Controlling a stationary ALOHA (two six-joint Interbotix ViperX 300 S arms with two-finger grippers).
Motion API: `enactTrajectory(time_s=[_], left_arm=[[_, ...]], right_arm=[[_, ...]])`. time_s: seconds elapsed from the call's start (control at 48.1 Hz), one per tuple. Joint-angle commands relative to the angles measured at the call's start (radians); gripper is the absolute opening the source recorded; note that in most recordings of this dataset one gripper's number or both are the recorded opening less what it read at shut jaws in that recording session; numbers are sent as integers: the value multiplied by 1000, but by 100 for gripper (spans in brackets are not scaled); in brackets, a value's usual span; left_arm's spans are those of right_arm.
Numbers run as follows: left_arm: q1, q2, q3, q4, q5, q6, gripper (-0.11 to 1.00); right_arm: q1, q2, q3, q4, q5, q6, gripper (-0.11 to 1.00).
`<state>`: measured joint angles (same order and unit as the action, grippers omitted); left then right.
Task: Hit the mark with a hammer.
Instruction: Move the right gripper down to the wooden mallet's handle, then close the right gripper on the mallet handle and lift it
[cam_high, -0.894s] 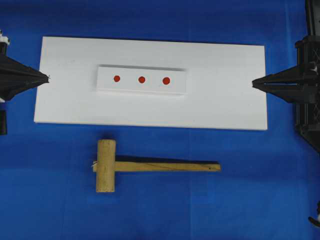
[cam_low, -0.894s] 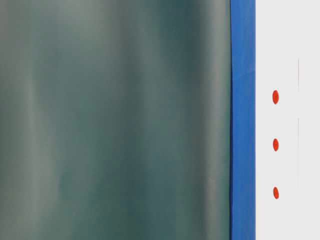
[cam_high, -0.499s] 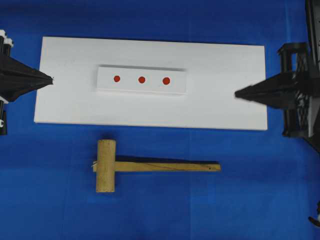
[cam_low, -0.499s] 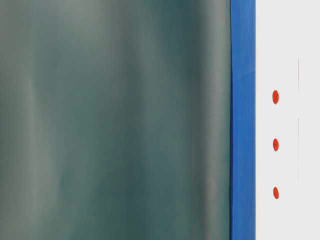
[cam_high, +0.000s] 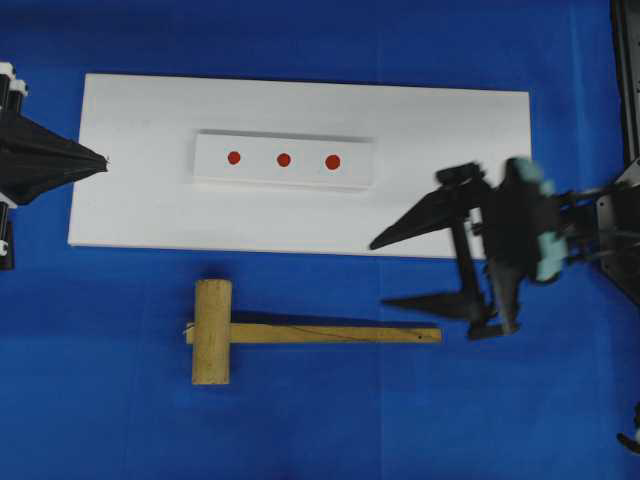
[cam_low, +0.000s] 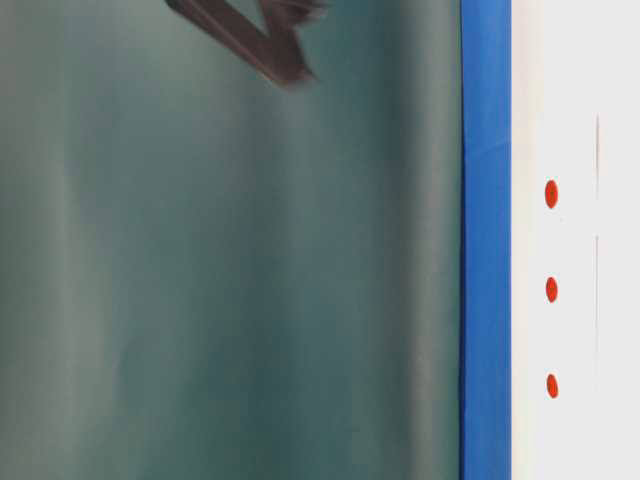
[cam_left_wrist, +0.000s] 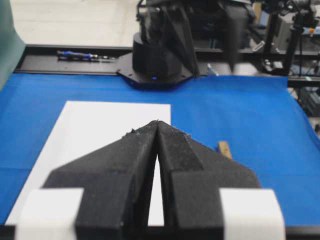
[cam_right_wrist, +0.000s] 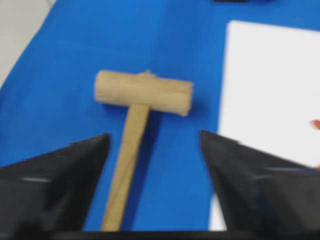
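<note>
My right gripper (cam_high: 382, 270) is wide open, w/ nothing in it. It hangs over the blue cloth (cam_high: 330, 420), just past the end of the hammer's handle. One finger (cam_high: 410, 222) reaches over the near edge of the white board (cam_high: 140, 200). The other finger (cam_high: 425, 301) sits just above the handle tip. From my right wrist view, the hammer (cam_right_wrist: 137, 125) lies btwn my two fingers, head far from me, handle running toward me. Neither finger touches it.

My left gripper (cam_high: 98, 159) is squeezed shut, tips pressed together, holding nothing. It points at the left edge of the board, well apart from the hammer.

The hammer (cam_high: 290, 332) lies flat on the cloth, just in front of the board. Its fat head is on the left & the long handle points right.

The raised white block (cam_high: 283, 160) sits in the middle of the board. It has 3 red dots in a row. The mark (cam_high: 333, 161) is the one on the right, a bit bigger than the others. Nothing is on it.
</note>
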<state>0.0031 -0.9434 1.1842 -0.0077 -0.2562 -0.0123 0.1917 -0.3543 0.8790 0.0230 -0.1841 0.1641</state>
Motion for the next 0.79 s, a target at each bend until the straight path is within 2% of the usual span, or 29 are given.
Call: enactTrajectory(time_s=[0.0, 0.042, 0.083, 0.187, 0.436, 0.769], left_arm=[[0, 3, -20, -2, -3, -2, 0], [0, 3, -18, -2, -3, -2, 0], [0, 2, -15, -2, -3, -2, 0], [0, 2, -14, -2, -3, -2, 0], [0, 0, -6, -2, -3, -5, 0], [0, 0, 2, -2, -3, -5, 0]], right_arm=[[12, 67, -57, 3, -12, 8, 77], [15, 106, -75, 9, -18, 11, 87], [17, 147, -94, 20, -31, 14, 92], [20, 249, -133, 60, -80, 14, 87], [49, 453, -198, 163, -212, 14, 89], [104, 635, -256, 288, -268, 14, 89]])
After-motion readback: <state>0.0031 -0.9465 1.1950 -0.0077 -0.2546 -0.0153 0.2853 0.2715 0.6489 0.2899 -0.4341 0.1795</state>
